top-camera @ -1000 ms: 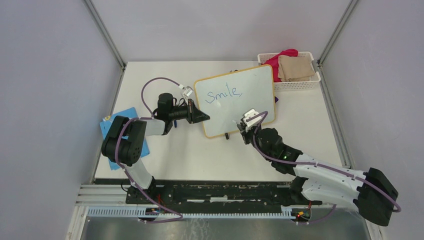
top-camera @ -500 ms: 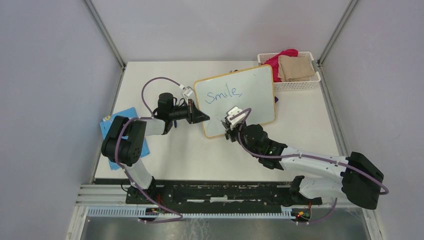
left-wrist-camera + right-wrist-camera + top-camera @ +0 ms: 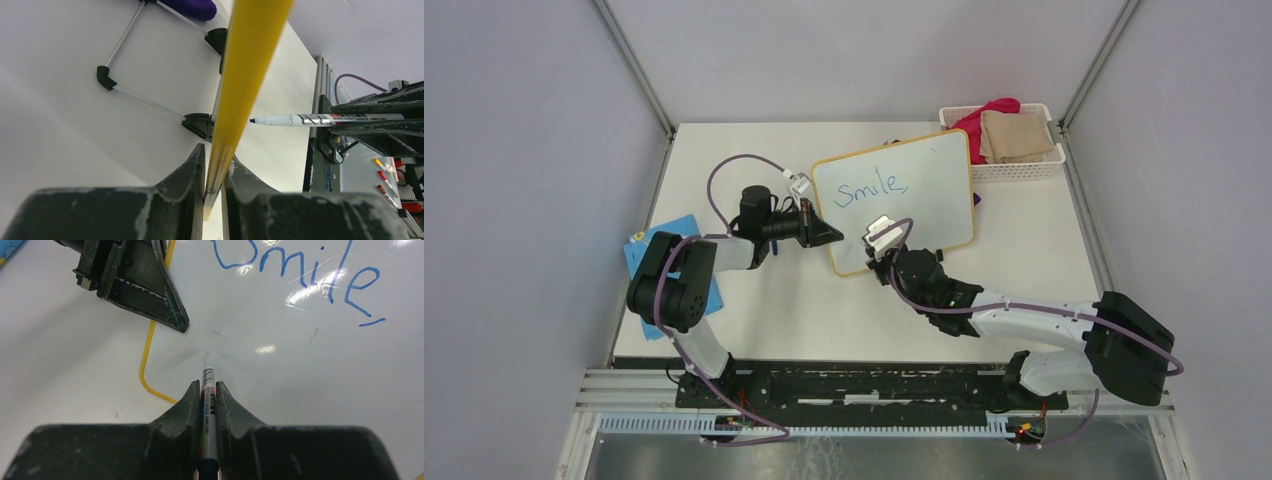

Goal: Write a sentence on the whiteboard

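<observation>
Whiteboard (image 3: 936, 195), glossy, yellow-rimmed, bears looping blue lettering (image 3: 871, 189).

Tally. I count one whiteboard (image 3: 924, 185) carrying one written line, "Smile," (image 3: 871, 188). Several markers (image 3: 207, 365). Two grippers of mine: left gripper (image 3: 214, 167), right gripper (image 3: 208, 387). One blue card (image 3: 669, 222). One basket (image 3: 1016, 171) holding two cloths: pink cloth (image 3: 984, 112), tan cloth (image 3: 1016, 135). One purple object (image 3: 192, 7).
</observation>
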Robot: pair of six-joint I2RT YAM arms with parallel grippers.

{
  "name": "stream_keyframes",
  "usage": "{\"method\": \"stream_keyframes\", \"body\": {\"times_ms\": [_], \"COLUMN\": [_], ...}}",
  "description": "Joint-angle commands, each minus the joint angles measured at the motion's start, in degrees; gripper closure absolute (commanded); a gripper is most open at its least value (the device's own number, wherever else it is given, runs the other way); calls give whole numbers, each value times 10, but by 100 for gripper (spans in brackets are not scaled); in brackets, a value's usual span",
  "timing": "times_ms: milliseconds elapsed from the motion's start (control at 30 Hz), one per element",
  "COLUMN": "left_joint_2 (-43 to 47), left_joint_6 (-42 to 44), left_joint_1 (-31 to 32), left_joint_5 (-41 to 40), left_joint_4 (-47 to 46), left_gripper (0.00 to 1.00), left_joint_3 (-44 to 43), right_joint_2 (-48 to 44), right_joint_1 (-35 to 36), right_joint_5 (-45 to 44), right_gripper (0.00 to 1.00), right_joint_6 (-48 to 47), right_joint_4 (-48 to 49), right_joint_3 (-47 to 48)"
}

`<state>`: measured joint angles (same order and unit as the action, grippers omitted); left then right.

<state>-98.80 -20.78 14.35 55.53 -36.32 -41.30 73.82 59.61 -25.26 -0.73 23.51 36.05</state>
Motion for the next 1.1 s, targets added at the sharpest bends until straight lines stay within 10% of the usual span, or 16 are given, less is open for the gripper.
{"method": "stream_keyframes", "body": {"times_ms": [0,1067], "left_joint_2": [3,6], "left_joint_6": [34,37], "left_joint_1": [-1,0], "left_joint_5": [-55,-55], "left_joint_4": [39,46], "left_gripper": [98,98], "left_joint_3": [-5,-7], "right_joint_2": [7,76], "right_joint_1": [6,6], "right_joint_5": [-29,-57], "right_gripper": [100,100], "right_joint_6": [6,6], "right_joint_4": [43,5], "right_joint_3": [21,74]}}
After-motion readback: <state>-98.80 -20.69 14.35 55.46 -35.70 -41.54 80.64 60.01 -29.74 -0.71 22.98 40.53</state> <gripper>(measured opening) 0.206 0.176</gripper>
